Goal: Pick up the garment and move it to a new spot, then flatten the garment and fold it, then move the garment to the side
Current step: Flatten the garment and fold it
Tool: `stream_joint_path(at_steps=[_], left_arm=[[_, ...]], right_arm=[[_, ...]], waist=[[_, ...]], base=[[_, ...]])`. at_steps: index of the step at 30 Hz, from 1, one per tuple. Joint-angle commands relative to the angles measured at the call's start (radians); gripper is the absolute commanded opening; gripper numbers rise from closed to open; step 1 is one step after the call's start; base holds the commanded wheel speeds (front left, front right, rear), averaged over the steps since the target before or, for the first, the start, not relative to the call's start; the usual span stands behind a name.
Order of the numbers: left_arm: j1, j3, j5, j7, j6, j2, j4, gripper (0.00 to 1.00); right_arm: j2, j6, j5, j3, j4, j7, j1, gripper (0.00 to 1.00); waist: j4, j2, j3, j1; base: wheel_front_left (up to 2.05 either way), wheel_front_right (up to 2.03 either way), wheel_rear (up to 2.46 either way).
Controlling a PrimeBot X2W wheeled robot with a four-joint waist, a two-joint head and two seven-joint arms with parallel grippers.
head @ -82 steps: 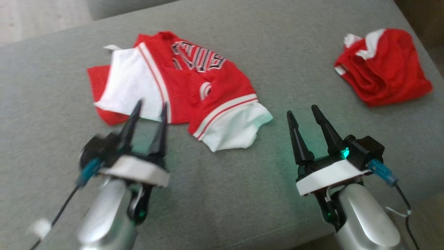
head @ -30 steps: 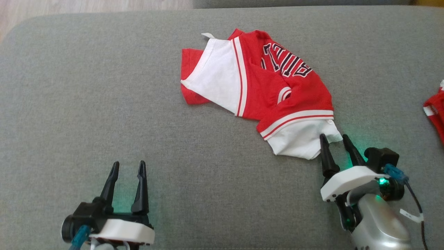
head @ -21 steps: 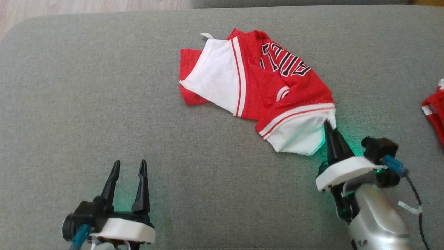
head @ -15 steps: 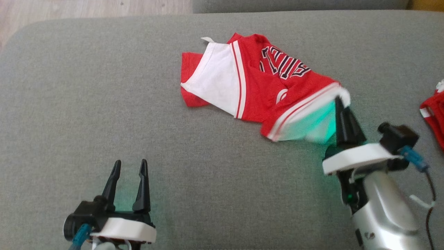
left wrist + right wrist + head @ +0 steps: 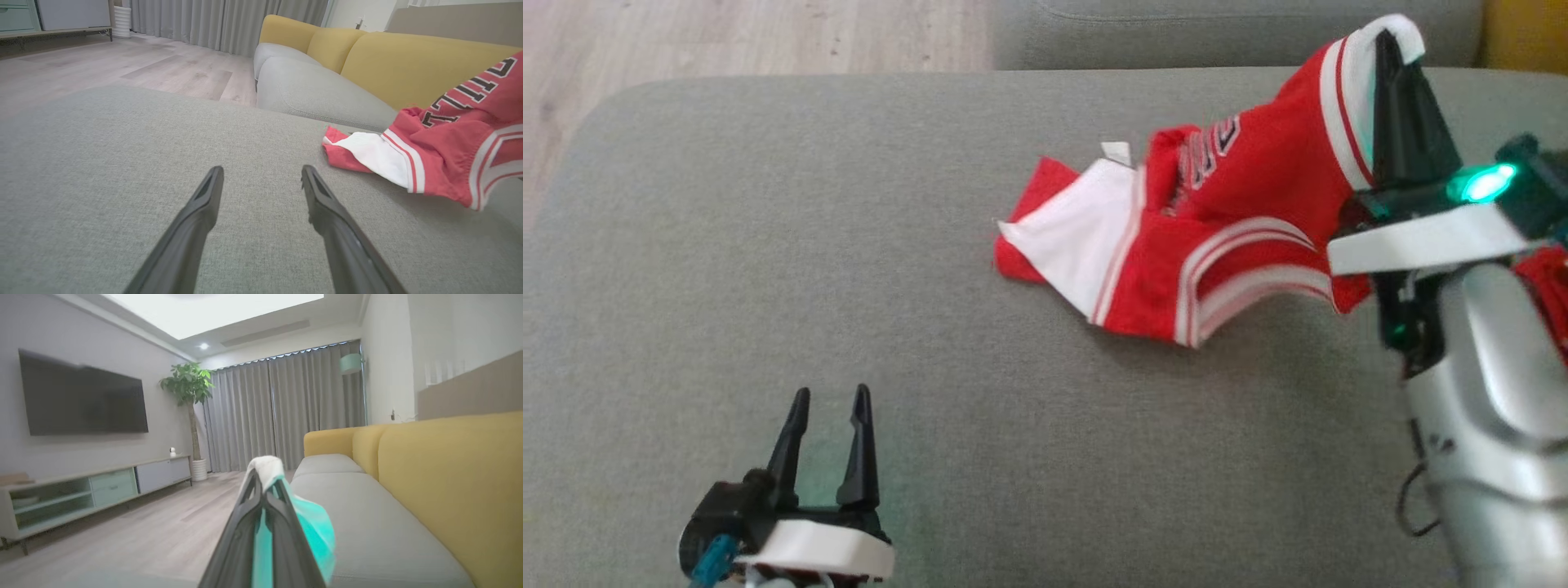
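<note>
Where the garment lies: red and white garment (image 5: 1176,269) on the far right part of the grey cushion (image 5: 768,245); one end flat on the cushion, the other end raised well clear of it
Garment detail: white panel edged with red stripes on the end nearest the cushion's middle; dark block lettering on the red part, partly lost in a fold; red and white striped bands along the raised end; small white tag (image 5: 1116,152) on the side toward the cushion's far edge
Right end effector (image 5: 1388,45): fingers pressed together, pinching the garment's white hem at its highest point; held high above the cushion's far right part; green light (image 5: 1482,184) glowing on the wrist; from its own wrist camera the white hem sits between the tips and the cloth below looks green
Left end effector (image 5: 831,400): fingers spread wide, nothing between them; low over the cushion's near left part, well apart from the garment; tips point toward the cushion's far edge
Second red cloth (image 5: 1547,278): by the cushion's right edge; mostly hidden behind the right forearm (image 5: 1494,408); shape cannot be told
Surroundings: yellow sofa (image 5: 408,61) beyond the cushion's far side; wood floor (image 5: 727,41) beyond its far left corner
</note>
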State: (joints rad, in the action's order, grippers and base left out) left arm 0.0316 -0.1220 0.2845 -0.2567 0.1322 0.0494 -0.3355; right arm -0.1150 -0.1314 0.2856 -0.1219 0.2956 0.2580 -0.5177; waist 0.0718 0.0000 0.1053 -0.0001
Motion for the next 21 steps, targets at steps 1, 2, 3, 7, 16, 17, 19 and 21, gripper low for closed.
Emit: stream_joint_path(at_steps=[1, 2, 3, 7, 16, 17, 19, 21], left_arm=[[0.005, 0.024, 0.006, -0.005, -0.002, 0.001, 0.027, 1.00], [0.005, 0.020, 0.007, -0.005, -0.002, 0.001, 0.027, 1.00], [0.007, 0.015, 0.008, -0.005, -0.002, 0.001, 0.027, 1.00], [0.022, -0.015, 0.016, -0.005, -0.002, 0.001, 0.026, 1.00], [0.056, -0.066, 0.037, -0.005, -0.002, 0.001, 0.018, 1.00], [0.056, -0.064, 0.039, -0.005, -0.002, 0.001, 0.018, 1.00], [0.054, -0.062, 0.041, -0.005, -0.002, 0.001, 0.019, 1.00], [0.054, -0.060, 0.043, -0.005, -0.002, 0.001, 0.019, 1.00]], right_arm=[[-0.037, 0.001, -0.030, -0.028, 0.016, 0.004, -0.069, 0.00], [-0.058, 0.001, -0.042, -0.027, 0.047, 0.004, -0.091, 0.00], [-0.082, 0.001, -0.060, -0.030, 0.087, 0.004, -0.113, 0.00], [-0.165, 0.001, -0.118, -0.009, 0.269, 0.004, -0.208, 0.00], [-0.199, 0.001, -0.288, 0.176, 0.553, 0.000, -0.371, 1.00], [-0.172, 0.001, -0.300, 0.158, 0.553, 0.002, -0.368, 1.00], [-0.118, 0.001, -0.299, 0.107, 0.534, 0.003, -0.351, 1.00], [-0.074, 0.001, -0.273, 0.036, 0.510, 0.003, -0.315, 1.00]], waist=[[0.020, 0.0000, 0.002, 0.0001], [0.030, 0.0000, 0.006, 0.0001], [0.041, 0.0000, 0.012, 0.0001], [0.100, 0.0000, 0.051, 0.0001], [0.200, 0.0000, 0.108, 0.0001], [0.203, 0.0000, 0.109, 0.0001], [0.206, 0.0000, 0.111, 0.0001], [0.206, 0.0000, 0.112, 0.0001]], base=[[0.00, 0.00, 0.00], [0.00, 0.00, 0.00], [0.00, 0.00, 0.00], [0.00, 0.00, 0.00], [0.00, 0.00, 0.00], [0.00, 0.00, 0.00], [0.00, 0.00, 0.00], [0.00, 0.00, 0.00]])
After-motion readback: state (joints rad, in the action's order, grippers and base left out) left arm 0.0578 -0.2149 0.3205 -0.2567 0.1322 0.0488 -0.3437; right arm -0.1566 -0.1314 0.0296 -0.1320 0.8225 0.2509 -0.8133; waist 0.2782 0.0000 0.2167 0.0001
